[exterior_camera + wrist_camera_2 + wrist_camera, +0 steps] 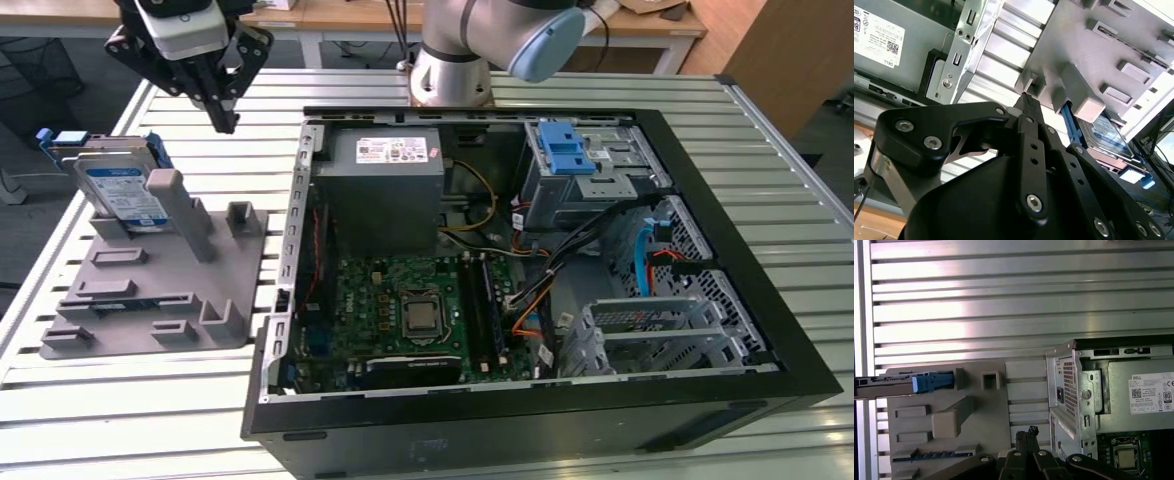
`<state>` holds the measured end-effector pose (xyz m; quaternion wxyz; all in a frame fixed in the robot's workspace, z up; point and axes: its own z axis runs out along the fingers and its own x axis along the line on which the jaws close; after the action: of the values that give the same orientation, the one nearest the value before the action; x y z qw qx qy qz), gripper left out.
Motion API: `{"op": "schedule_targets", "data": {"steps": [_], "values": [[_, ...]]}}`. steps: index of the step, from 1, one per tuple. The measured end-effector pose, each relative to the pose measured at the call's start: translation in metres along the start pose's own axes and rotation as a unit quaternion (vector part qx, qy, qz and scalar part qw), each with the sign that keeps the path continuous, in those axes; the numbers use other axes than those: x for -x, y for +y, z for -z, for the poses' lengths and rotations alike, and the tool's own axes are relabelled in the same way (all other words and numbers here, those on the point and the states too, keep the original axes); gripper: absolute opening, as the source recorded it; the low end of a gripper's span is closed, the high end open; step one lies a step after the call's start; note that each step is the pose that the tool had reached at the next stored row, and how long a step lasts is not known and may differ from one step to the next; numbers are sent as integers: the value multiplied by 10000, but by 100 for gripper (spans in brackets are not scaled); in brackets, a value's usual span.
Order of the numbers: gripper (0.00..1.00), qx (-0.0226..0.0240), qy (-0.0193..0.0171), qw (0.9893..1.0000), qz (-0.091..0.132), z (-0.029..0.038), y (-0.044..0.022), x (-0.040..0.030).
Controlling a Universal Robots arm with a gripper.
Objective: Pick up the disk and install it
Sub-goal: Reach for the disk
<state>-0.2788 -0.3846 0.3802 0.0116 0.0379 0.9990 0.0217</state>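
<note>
Air is all that the end effector (227, 122) has hold of. Its two black fingers (1029, 150) are pressed together at the tips and point down at the desk (147, 410), which is made of long metal slats. The end effector hangs over the desk at the end of a grey arm (461, 60).

The disk (115, 190) is lower than the end effector and a bit to the exterior view's left of it. The two are apart and do not touch. The disk stands on its edge in a grey holder (147, 300), leaning on a grey post (176, 205). It is silver, with a white and blue label and blue rails. In the first wrist view I can see the thin edge of the disk (879, 388) and its blue end, off to one side of the fingertips (1030, 432). In the second wrist view the disk (1104, 132) shows just past the shut tips, behind a grey block of the holder (1089, 45).

On the other side of the end effector, toward the exterior view's right, lies a big black computer case (534, 425) with its side open. Inside, the part nearest the end effector is a grey box (387, 190) with a white sticker. Next to that box is a green board (400, 300). Farther off is a metal cage (587, 185) with a blue latch (567, 150) on top.
</note>
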Motion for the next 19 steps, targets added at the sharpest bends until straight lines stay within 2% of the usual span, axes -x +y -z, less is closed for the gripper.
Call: {"op": "schedule_targets", "data": {"steps": [11, 15, 19], "values": [[11, 0, 0, 10000, 0, 0, 11, -103], [11, 0, 0, 10000, 0, 0, 22, -164], [11, 0, 0, 10000, 1, -2, 62, -252]]}}
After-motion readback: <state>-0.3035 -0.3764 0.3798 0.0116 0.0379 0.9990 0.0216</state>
